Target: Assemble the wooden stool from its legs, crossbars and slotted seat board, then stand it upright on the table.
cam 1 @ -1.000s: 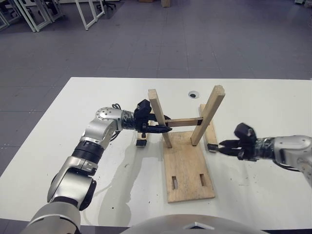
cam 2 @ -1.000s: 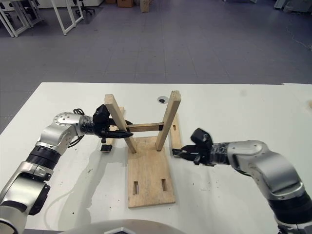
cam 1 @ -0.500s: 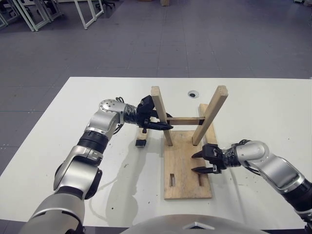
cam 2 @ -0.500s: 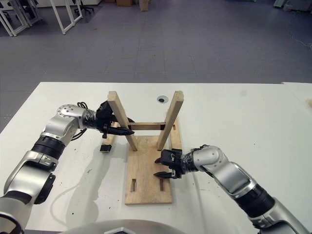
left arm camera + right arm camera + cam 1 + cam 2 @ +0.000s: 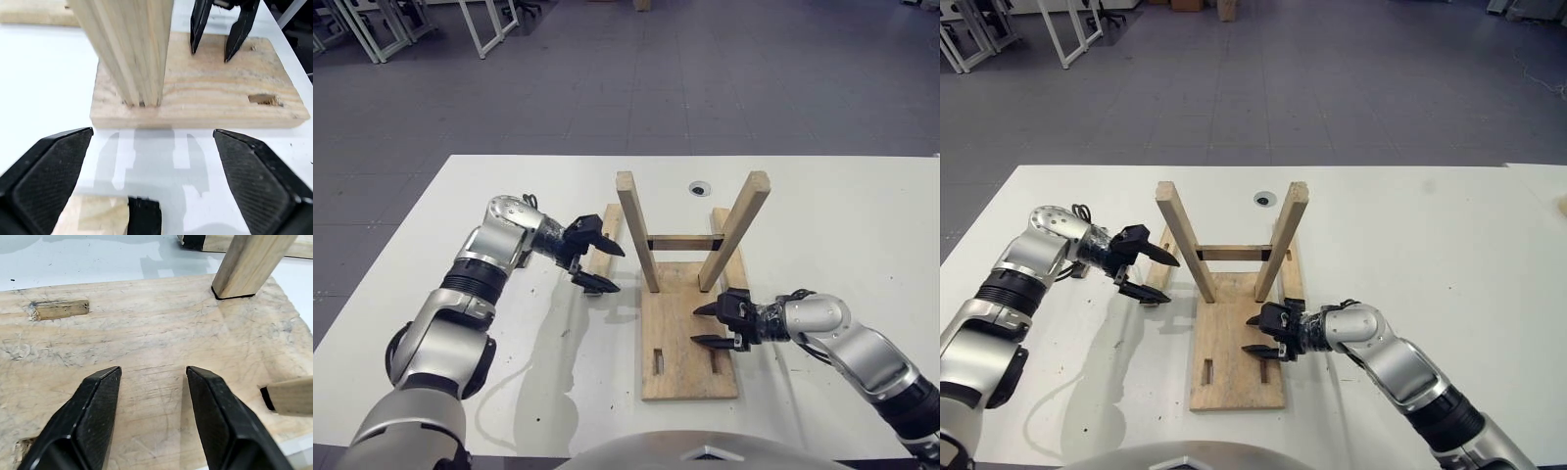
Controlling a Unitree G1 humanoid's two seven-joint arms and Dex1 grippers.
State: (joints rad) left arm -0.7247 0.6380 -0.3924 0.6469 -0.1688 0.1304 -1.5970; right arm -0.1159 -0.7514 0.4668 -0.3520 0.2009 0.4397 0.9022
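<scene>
Stool (image 5: pixel 680 284), part-built, upside down at mid-table.

Table (image 5: pixel 852 225): white, with a round hole (image 5: pixel 702 188) at the far side behind the stool.

Board (image 5: pixel 680 377): flat on the table, long axis running near to far. The two far slots are filled. The near left slot (image 5: pixel 658 362) and near right slot (image 5: pixel 716 358) are open.

Left leg (image 5: pixel 636 230), right leg (image 5: pixel 734 230): upright in the far slots, splaying apart toward the top.

Left loose leg (image 5: pixel 607 227): flat on the table just left of the board's far end, with a black tip at its near end.

Right loose leg (image 5: pixel 736 274): flat on the table along the board's far right edge, partly behind the right leg.

Crossbar (image 5: pixel 680 242): level, joining the two upright legs about halfway up.

Right gripper (image 5: pixel 694 326): over the board's right half, between the right leg's foot and the near right slot. Fingers are moderately apart, with nothing between them. Contact with the board cannot be told.

Left gripper (image 5: pixel 619 271): over the table by the left loose leg's near end, left of the left leg. Fingers are wide apart, gripping nothing.
</scene>
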